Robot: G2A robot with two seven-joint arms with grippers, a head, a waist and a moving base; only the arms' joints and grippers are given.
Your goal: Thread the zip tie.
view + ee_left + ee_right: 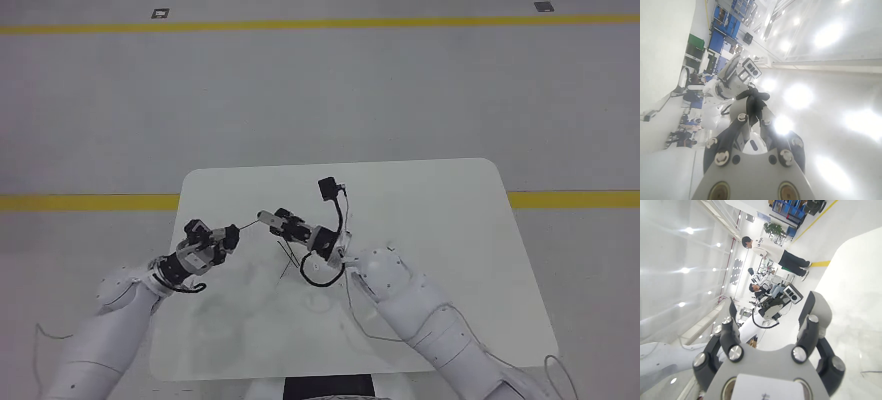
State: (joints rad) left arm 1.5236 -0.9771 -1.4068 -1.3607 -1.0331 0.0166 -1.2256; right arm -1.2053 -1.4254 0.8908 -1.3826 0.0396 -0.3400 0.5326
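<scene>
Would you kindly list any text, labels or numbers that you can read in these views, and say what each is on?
None can be read.
White label behind the right end effector: one dark mark, cut off by the picture's edge.
Two dark floor markers: too small to read.

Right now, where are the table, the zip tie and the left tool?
table (440, 200), top view, bare top surface.
zip tie (247, 224), top view, thin strand's middle.
left tool (229, 238), top view, between its fingertips.
</scene>
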